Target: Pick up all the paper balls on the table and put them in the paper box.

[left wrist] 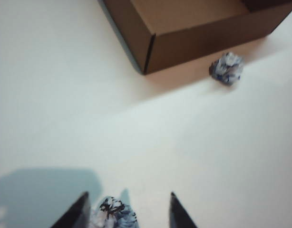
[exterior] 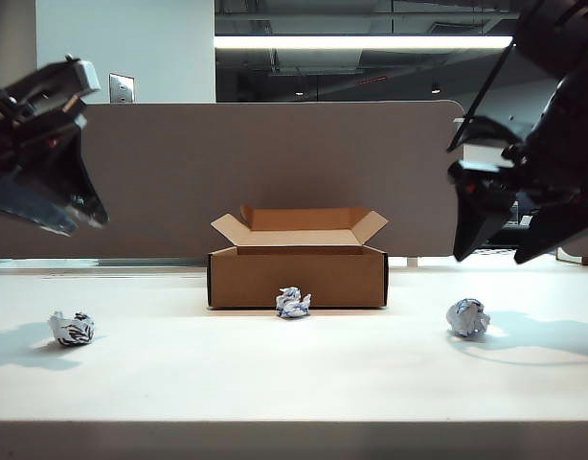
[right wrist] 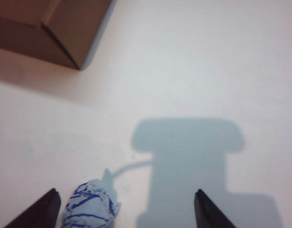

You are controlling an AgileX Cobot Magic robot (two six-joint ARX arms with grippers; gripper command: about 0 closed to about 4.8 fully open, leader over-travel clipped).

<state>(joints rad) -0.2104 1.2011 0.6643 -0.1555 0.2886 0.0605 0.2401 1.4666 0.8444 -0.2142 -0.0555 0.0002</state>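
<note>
Three small crumpled white paper balls with blue-black marks are seen on the plain white table [exterior: 275,383]: left ball [exterior: 72,328], middle ball [exterior: 293,302] just in front of the open brown cardboard box [exterior: 296,276], right ball [exterior: 467,317]. Left gripper [left wrist: 128,209] and right gripper [right wrist: 126,208] are held above the outer balls, jaws spread, nothing grasped

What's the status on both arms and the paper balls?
Left gripper and right gripper open, above the outer paper balls. Third ball just in front of the paper box. Nothing blocking.

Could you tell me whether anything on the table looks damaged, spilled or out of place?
Nothing stands out. The cardboard box sits upright with flaps open, and the three paper balls lie on the table.
</note>
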